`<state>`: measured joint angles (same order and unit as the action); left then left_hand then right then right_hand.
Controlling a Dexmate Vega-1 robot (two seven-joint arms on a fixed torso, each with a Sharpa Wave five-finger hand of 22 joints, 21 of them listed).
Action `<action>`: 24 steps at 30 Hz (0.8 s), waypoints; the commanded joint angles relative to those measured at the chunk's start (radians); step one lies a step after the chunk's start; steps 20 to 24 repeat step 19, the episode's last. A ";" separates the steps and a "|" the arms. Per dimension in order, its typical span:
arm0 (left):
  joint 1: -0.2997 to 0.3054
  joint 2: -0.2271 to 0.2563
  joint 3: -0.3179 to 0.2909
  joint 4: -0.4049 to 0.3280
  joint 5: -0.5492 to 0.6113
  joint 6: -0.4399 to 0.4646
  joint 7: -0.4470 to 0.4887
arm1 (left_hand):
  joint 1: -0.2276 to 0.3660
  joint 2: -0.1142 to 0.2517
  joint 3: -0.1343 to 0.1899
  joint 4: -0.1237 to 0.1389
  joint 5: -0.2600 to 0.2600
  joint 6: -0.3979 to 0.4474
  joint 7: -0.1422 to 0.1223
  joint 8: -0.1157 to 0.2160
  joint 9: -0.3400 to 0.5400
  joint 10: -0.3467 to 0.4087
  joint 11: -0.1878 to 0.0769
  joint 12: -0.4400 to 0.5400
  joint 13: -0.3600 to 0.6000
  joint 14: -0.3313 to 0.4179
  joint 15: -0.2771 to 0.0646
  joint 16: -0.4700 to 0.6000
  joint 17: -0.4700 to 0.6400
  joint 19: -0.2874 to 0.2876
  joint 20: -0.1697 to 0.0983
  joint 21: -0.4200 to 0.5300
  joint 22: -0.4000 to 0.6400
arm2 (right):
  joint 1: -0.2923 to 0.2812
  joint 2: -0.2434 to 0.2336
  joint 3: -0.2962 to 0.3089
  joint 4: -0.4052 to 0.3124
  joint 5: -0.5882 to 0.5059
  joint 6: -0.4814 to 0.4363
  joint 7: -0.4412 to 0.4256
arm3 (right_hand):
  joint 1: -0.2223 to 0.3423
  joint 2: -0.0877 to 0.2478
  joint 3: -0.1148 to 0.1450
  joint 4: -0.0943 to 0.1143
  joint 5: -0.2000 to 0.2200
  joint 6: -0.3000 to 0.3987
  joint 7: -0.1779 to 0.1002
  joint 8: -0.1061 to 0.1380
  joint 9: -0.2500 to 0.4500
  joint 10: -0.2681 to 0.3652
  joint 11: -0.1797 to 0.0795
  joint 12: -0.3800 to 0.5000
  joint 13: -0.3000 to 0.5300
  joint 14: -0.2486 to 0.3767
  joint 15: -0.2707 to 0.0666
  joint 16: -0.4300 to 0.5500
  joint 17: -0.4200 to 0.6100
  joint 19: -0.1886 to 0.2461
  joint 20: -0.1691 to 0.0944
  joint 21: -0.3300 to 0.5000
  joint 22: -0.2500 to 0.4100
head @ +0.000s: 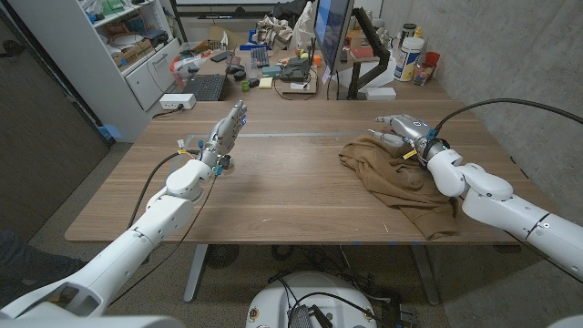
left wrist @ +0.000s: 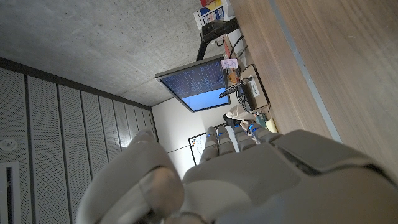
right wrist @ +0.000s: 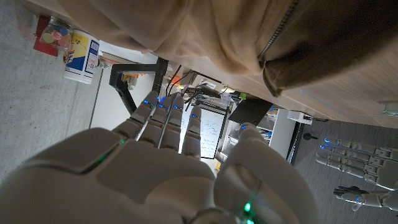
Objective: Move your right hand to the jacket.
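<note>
We see the right robot hand hovering, fingers apart and empty, at the far edge of the brown jacket, which lies crumpled on the wooden surface just toward the robot. The left robot hand, also spread, stands well apart. Whether the fingers touch cloth is unclear.
</note>
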<state>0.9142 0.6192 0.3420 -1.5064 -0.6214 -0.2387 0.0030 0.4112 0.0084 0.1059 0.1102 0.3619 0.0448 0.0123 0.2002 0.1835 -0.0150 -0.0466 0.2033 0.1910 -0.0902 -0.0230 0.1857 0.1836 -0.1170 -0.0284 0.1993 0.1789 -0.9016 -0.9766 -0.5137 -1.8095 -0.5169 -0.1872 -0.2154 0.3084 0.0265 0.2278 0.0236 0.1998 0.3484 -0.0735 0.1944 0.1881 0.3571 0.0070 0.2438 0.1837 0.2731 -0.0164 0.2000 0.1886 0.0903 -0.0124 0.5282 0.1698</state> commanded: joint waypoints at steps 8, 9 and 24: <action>0.000 0.000 0.003 -0.012 0.009 0.003 0.009 | 0.004 0.009 -0.009 0.001 0.004 0.013 0.000 0.003 0.004 0.004 -0.008 0.002 0.001 -0.010 0.002 0.003 0.004 -0.014 0.004 0.000 0.005 | 0.007 -0.006 -0.016 0.016 -0.016 -0.026 0.031 | -0.010 -0.002 -0.004 -0.003 0.006 0.001 -0.005 0.003 0.005 0.012 0.004 0.001 0.006 0.006 -0.008 0.000 0.001 0.007 0.001 -0.006 0.006; 0.000 0.000 0.003 -0.012 0.009 0.003 0.009 | 0.004 0.009 -0.009 0.001 0.004 0.012 0.000 0.003 0.004 0.004 -0.008 0.002 0.001 -0.009 0.002 0.003 0.004 -0.014 0.004 0.000 0.005 | 0.008 -0.006 -0.017 0.016 -0.016 -0.026 0.030 | -0.010 -0.002 -0.005 -0.003 0.007 0.001 -0.005 0.003 0.005 0.013 0.002 0.000 0.006 0.007 -0.008 0.000 0.001 0.007 0.001 -0.007 0.006; -0.014 -0.013 0.012 0.014 0.013 0.001 0.005 | 0.004 0.010 -0.011 0.001 0.004 0.017 -0.001 0.004 0.004 0.005 -0.008 0.002 0.001 -0.010 0.001 0.003 0.004 -0.016 0.007 0.000 0.005 | 0.031 0.004 -0.032 0.040 -0.023 0.002 0.031 | -0.012 -0.003 -0.006 -0.003 0.007 0.001 -0.006 0.003 0.005 0.013 0.005 -0.001 0.006 0.009 -0.009 0.000 0.001 0.007 0.002 -0.011 0.006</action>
